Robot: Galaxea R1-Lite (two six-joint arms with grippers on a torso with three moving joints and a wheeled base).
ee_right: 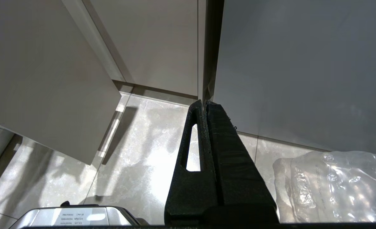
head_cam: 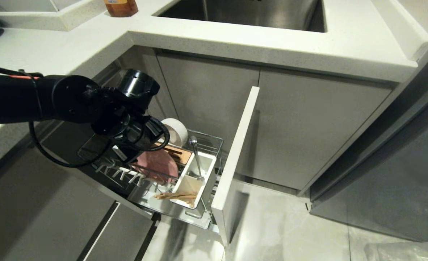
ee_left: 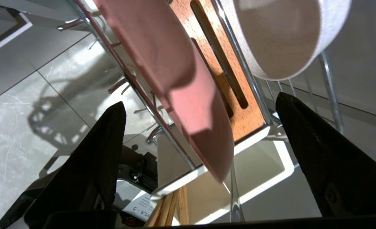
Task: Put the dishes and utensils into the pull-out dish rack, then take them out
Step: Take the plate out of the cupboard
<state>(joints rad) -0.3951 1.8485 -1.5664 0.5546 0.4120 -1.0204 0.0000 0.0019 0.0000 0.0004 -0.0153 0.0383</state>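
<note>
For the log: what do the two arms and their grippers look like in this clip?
The left arm is matte black with rounded joint housings, a glossy black cylindrical cap near the wrist, looping black cables and a thin orange-red wire along the top. The left gripper has two broad, tapering black fingers. The right gripper has textured black wedge-shaped fingers, one with an elongated slot.

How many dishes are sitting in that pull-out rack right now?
2. A pink plate stands on edge among the rack's wires; a white bowl sits on its side behind it. The arm may hide others.
</note>
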